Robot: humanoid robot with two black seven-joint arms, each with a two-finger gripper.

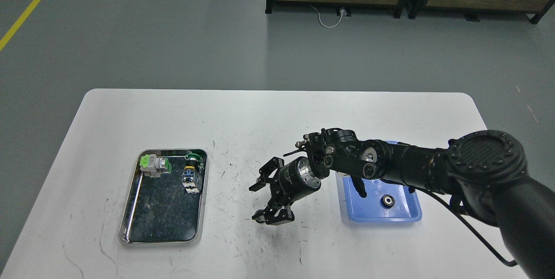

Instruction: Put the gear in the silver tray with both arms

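Right pincer (260, 203) reaches out over the white bench (269, 114), its fingers spread apart, and a small dark gear (259, 217) sits at the tip of the lower finger. On the left, well apart from it, lies the silver tray (130, 209), with two push-button switches (155, 165) in its far end. Under the right arm is a blue plastic tray (377, 217) holding another gear (387, 201).

White table (277, 109), silver tray (130, 222), blue tray (381, 218)
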